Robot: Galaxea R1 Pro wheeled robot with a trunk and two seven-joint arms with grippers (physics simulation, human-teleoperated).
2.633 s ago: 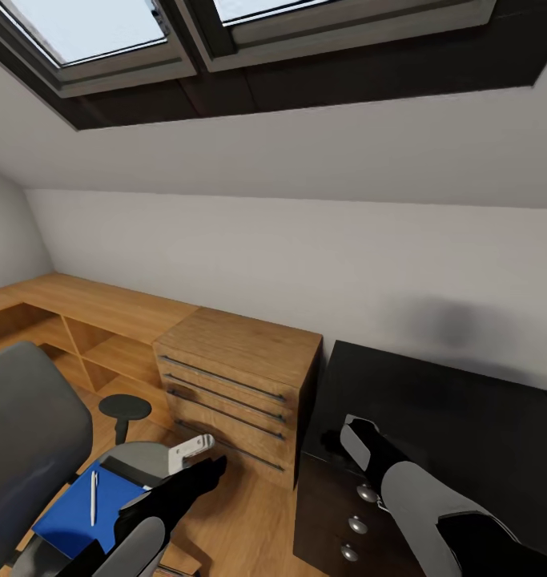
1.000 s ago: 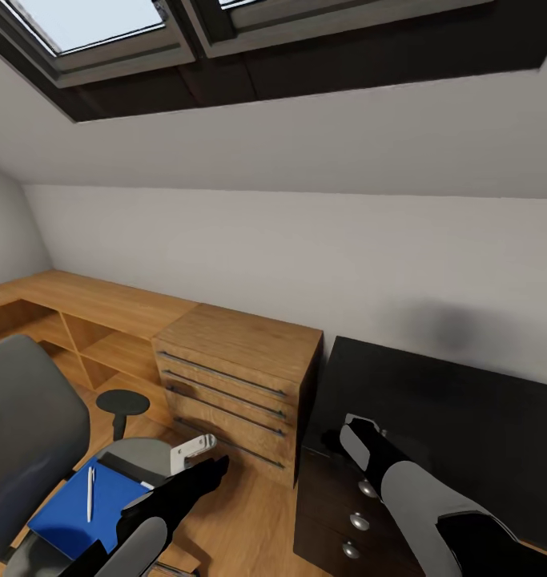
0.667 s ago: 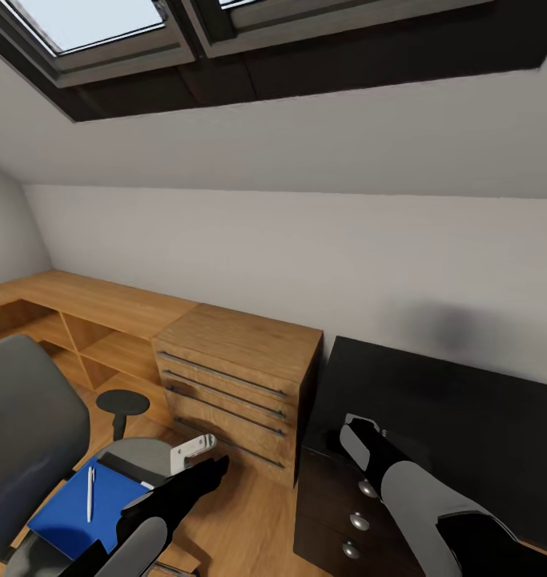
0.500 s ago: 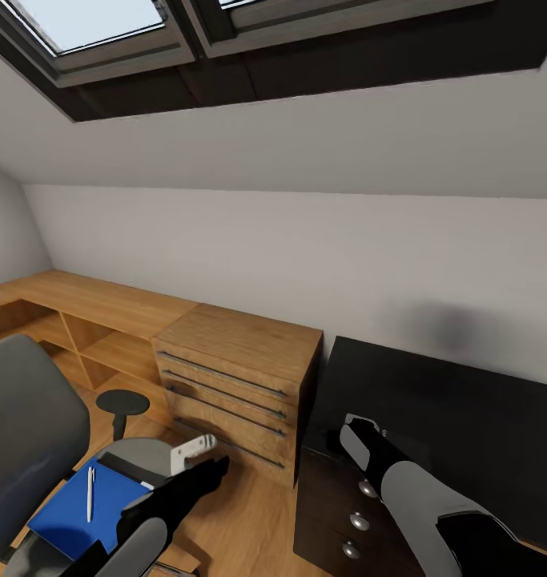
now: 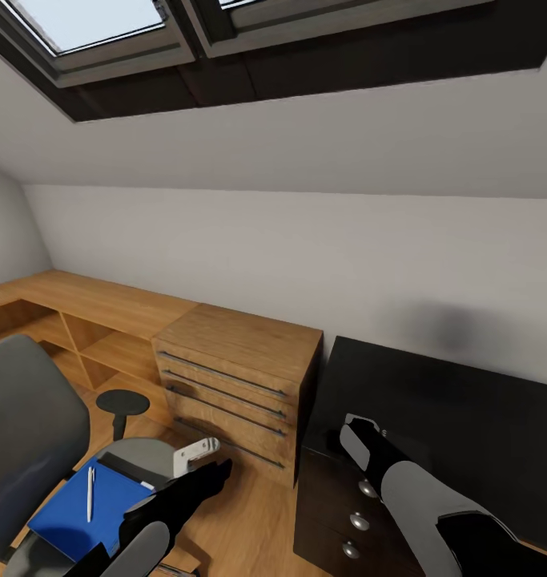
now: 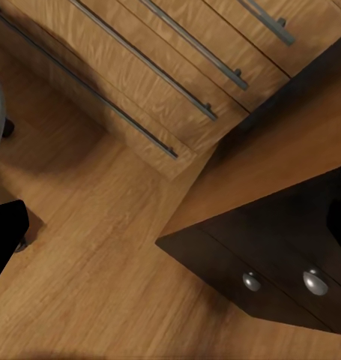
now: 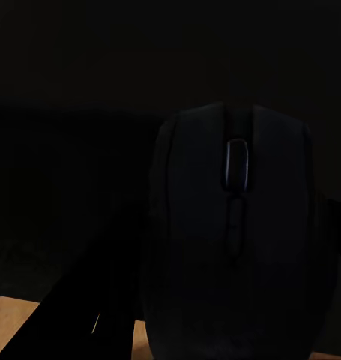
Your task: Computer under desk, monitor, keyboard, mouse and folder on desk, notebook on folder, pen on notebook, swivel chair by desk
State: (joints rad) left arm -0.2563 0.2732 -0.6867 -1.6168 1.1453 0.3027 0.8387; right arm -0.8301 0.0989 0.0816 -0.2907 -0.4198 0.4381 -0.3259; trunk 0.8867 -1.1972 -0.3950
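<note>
The right gripper [image 5: 347,435] pinches the mouse [image 7: 234,240] over the desk [image 5: 465,417], while the folder [image 5: 85,509] lies just beside the left gripper [image 5: 195,455], whose finger spacing cannot be told.

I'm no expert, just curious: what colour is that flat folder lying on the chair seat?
Bright blue. The folder shows best in the head view.

Both arms reach forward and low. The left hand [image 5: 199,453] points ahead, its grip unclear. The right hand [image 5: 355,439] is turned downward, fingers hidden behind the wrist.
</note>
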